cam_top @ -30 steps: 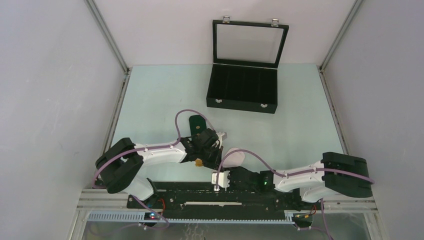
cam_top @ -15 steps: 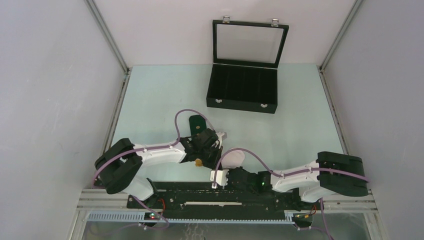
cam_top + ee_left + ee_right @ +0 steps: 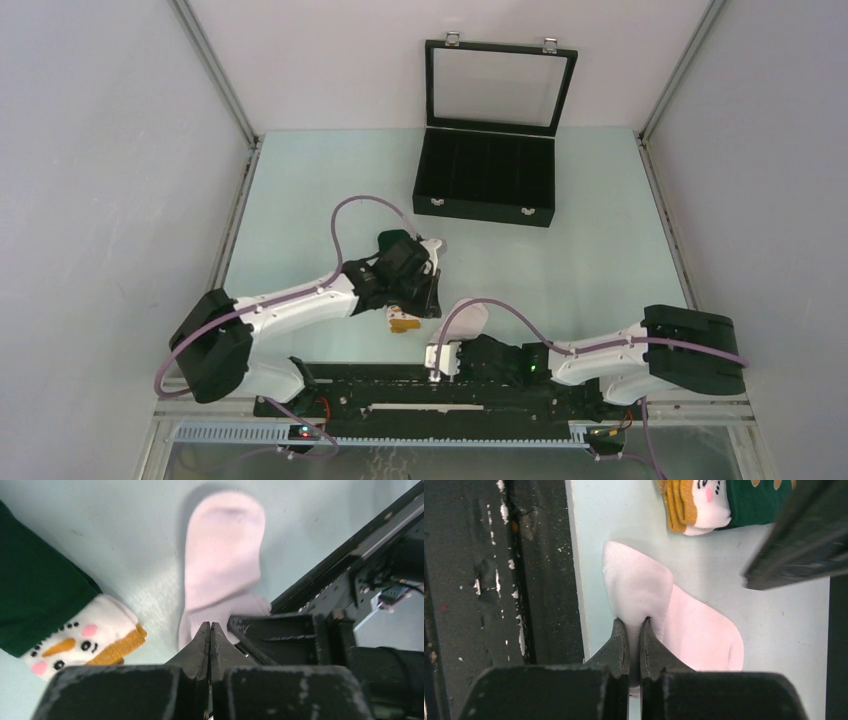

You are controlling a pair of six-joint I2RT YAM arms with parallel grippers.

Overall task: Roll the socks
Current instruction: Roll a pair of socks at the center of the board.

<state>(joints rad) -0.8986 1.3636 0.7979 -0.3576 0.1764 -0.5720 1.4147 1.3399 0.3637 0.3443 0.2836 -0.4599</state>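
Note:
The white sock (image 3: pixel 470 318) lies flat near the front rail; its black cuff stripes do not show. In the right wrist view one end of it (image 3: pixel 644 585) is folded over, and my right gripper (image 3: pixel 634 622) is shut on that fold, fabric pinched between the fingers. In the top view the right gripper (image 3: pixel 440 355) sits by the rail. The dark green sock (image 3: pixel 35 595) with a white-orange snowman end (image 3: pixel 85 640) lies left of the white sock (image 3: pixel 225 555). My left gripper (image 3: pixel 210 625) is shut and empty, above the white sock's near end. In the top view the left gripper's fingers hover right of the green sock (image 3: pixel 392 240).
An open black case (image 3: pixel 485 180) with a glass lid (image 3: pixel 500 85) stands at the back of the table. The black front rail (image 3: pixel 450 385) runs right beside the right gripper. Grey walls close in both sides.
My left arm has stretched out and moved away from the rail, uncovering more of the green sock's orange end. The right gripper has stayed on the white sock with only small shifts.

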